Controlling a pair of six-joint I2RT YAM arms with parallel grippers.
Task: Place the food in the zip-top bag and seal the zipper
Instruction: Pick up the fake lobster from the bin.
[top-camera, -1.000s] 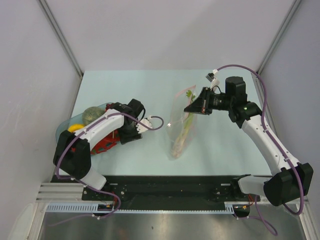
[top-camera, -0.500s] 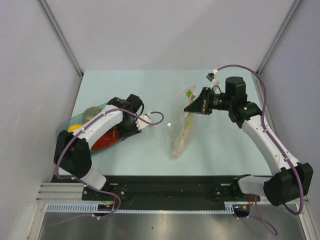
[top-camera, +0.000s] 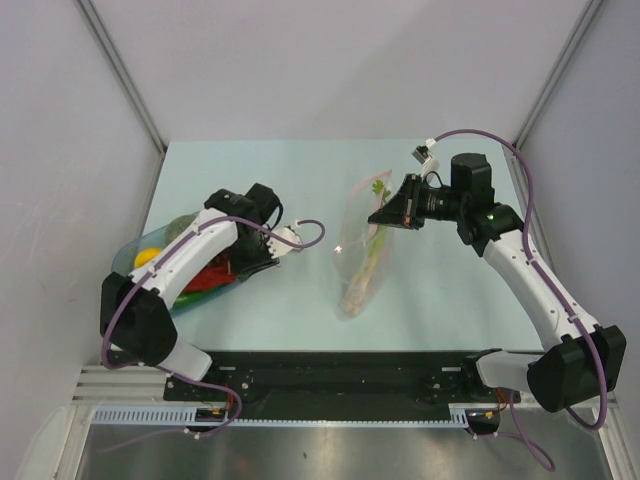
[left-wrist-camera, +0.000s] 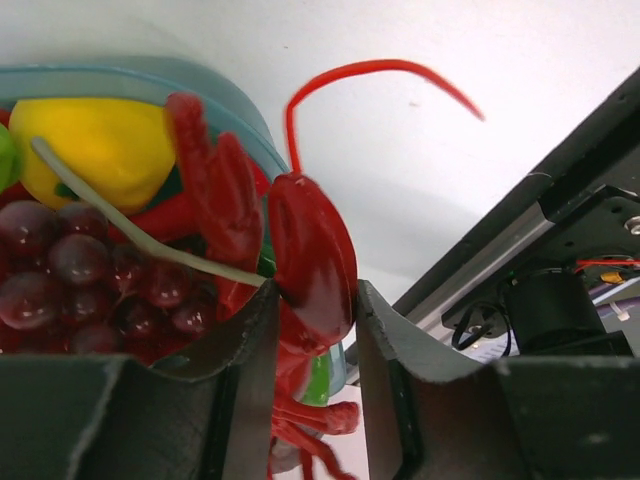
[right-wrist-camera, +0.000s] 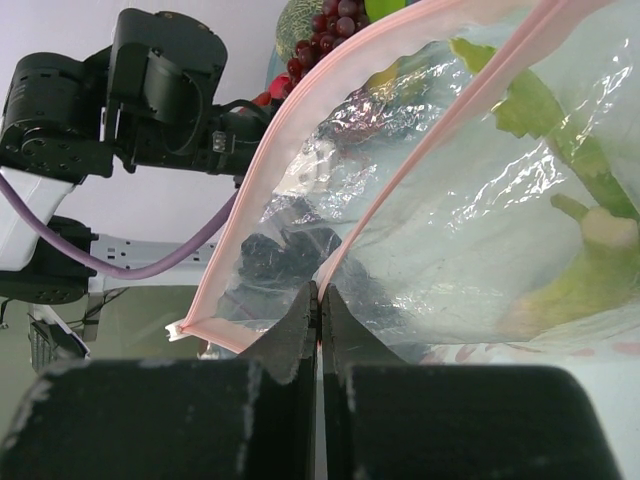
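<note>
My left gripper (left-wrist-camera: 315, 330) is shut on the red lobster (left-wrist-camera: 310, 255) at the rim of the translucent blue-green dish (left-wrist-camera: 180, 75). The dish also holds dark red grapes (left-wrist-camera: 70, 270) and a yellow vegetable (left-wrist-camera: 100, 150). In the top view the left gripper (top-camera: 232, 262) is over the dish (top-camera: 130, 258). My right gripper (top-camera: 382, 214) is shut on the pink zipper strip (right-wrist-camera: 270, 150) of the clear bag (top-camera: 360, 250) and holds its mouth up and open. The pale green celery (right-wrist-camera: 590, 260) lies inside the bag.
The dish sits at the table's left edge, near the left wall. The bag hangs in the middle of the pale table (top-camera: 450, 290). A black rail (top-camera: 340, 375) runs along the near edge between the arm bases.
My left wrist has risen a little over the dish, with the lobster between its fingers. The right arm and the bag have not moved.
</note>
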